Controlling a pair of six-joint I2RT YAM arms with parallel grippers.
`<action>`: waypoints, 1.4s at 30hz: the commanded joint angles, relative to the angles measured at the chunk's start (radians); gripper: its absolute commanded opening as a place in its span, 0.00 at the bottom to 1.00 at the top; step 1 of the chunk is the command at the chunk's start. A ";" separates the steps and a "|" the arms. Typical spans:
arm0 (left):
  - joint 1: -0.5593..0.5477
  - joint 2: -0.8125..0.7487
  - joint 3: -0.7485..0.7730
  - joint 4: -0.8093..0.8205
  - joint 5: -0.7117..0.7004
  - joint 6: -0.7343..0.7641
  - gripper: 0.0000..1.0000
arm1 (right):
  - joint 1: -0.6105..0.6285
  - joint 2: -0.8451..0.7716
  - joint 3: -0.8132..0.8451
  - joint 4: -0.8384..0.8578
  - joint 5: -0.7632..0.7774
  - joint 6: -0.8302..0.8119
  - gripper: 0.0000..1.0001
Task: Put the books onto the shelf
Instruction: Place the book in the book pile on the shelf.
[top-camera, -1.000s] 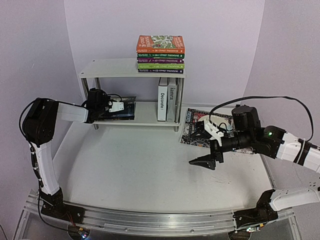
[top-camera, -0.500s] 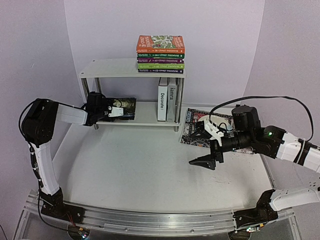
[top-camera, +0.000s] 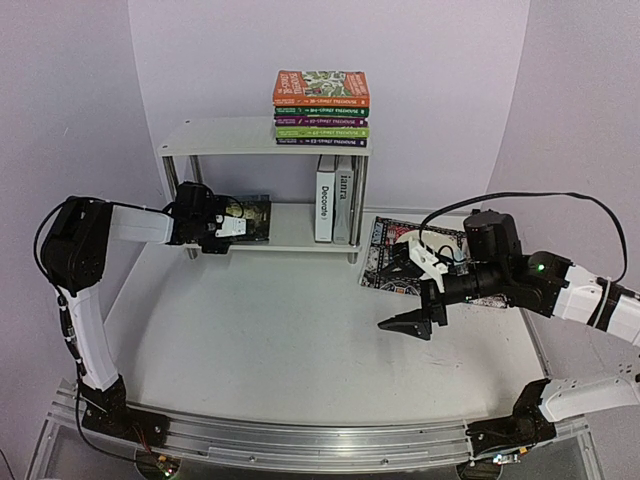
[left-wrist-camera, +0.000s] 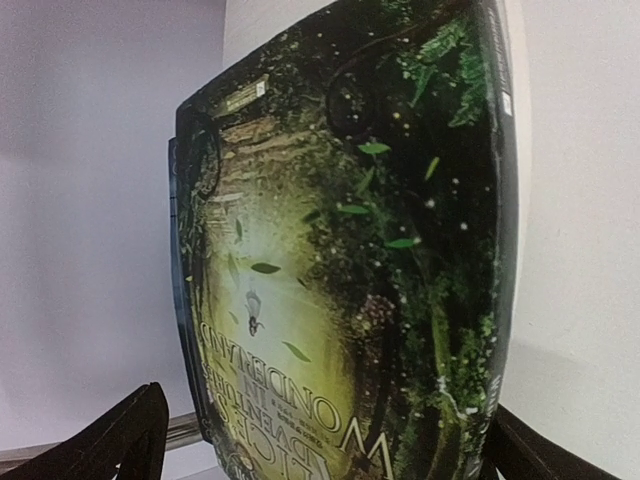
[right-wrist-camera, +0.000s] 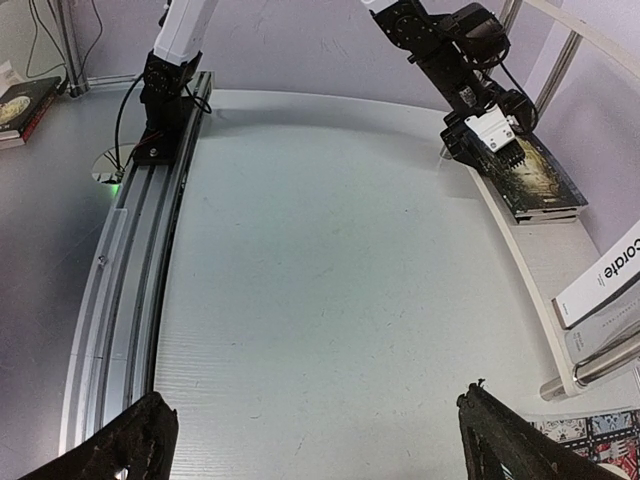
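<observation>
Top external: left gripper (top-camera: 238, 218) has jaws wide either side of the dark green forest-cover paperback (top-camera: 256, 214) lying flat on the lower board of the white two-tier chrome-legged shelf (top-camera: 290, 236), likely spread to back off without dragging it; right gripper (top-camera: 405, 326) wide, empty, parked over the grey table (top-camera: 280, 340).

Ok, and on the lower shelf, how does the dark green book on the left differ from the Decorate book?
The dark green book lies flat, cover up; the Decorate book stands upright, spine out. The green one's cover is dark and leafy; Decorate's spine is white. The open left gripper straddles the green book; no gripper is near Decorate. Both are on the lower tier of the shelf.
</observation>
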 joint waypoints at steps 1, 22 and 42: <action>0.005 -0.059 0.058 -0.055 0.019 -0.024 1.00 | 0.003 -0.017 0.006 0.006 -0.027 0.011 0.98; 0.010 0.086 0.311 -0.230 0.001 -0.086 1.00 | 0.004 -0.044 0.004 0.004 -0.017 0.027 0.98; 0.038 0.150 0.423 -0.322 0.017 -0.122 1.00 | 0.004 -0.033 0.009 0.004 -0.023 0.027 0.98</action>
